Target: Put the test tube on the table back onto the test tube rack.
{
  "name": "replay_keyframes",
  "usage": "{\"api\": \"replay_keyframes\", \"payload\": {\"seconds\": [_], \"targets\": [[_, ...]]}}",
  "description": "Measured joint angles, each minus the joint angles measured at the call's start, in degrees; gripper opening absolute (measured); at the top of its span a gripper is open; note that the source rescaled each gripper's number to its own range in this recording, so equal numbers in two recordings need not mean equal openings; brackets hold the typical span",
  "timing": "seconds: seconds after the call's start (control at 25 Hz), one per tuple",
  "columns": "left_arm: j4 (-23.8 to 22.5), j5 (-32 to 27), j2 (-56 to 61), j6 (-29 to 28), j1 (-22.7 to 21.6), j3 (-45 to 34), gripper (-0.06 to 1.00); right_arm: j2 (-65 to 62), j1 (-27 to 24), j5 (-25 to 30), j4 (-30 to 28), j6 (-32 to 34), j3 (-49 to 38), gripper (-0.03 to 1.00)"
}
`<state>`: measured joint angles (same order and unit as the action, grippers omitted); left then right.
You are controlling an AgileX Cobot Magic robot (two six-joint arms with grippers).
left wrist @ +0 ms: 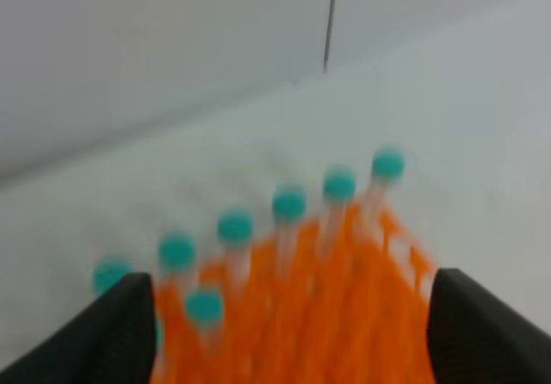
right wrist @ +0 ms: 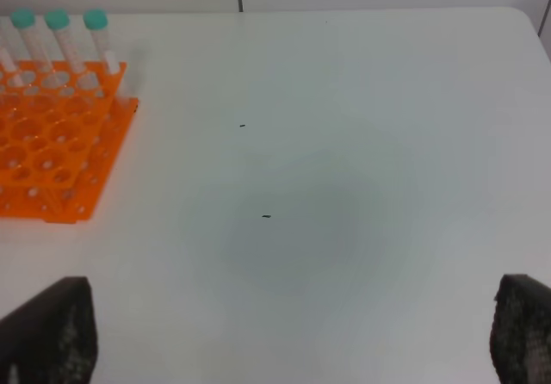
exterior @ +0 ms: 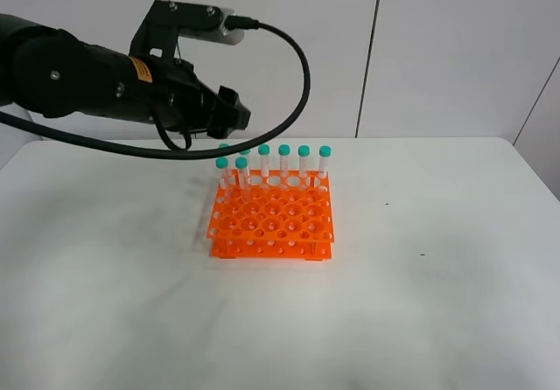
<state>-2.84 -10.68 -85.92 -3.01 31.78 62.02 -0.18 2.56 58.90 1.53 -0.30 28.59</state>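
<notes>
The orange test tube rack (exterior: 273,219) stands on the white table (exterior: 437,302), left of centre. Several teal-capped test tubes (exterior: 283,164) stand upright along its back row, and two stand a row forward near the back left corner. No tube lies on the table in any view. My left gripper (exterior: 231,115) hovers above and behind the rack's back left corner. The blurred left wrist view shows it (left wrist: 291,281) open and empty over the tubes (left wrist: 288,205). My right gripper (right wrist: 288,315) is open and empty above bare table, right of the rack (right wrist: 52,143).
A black cable (exterior: 302,66) loops from the left arm above the rack's back. Two tiny dark specks (exterior: 388,204) mark the table right of the rack. The table's right edge (exterior: 534,171) is far from the rack. A pale wall stands behind.
</notes>
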Motion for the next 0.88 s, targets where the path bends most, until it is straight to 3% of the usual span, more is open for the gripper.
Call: {"api": "replay_keyframes", "payload": {"seconds": [0.12,0.24,0.6,0.88], "targets": [[0.0,-11.7,-0.1,-0.5,-0.2,0.0,0.99,0.0,0.0,0.0,0.0,0.0,0.0,1.00],[0.1,-18.5,-0.2,-0.5,-2.4,0.7,1.00,0.0,0.0,0.0,0.0,0.0,0.0,1.00],[-0.1,-38.5,-7.7,1.8,-18.3,11.2,1.00,0.0,0.0,0.0,0.0,0.0,0.0,1.00],[-0.4,-45.7,-9.2,2.0,-30.1,11.9,1.00,0.0,0.0,0.0,0.0,0.0,0.0,1.00]]}}
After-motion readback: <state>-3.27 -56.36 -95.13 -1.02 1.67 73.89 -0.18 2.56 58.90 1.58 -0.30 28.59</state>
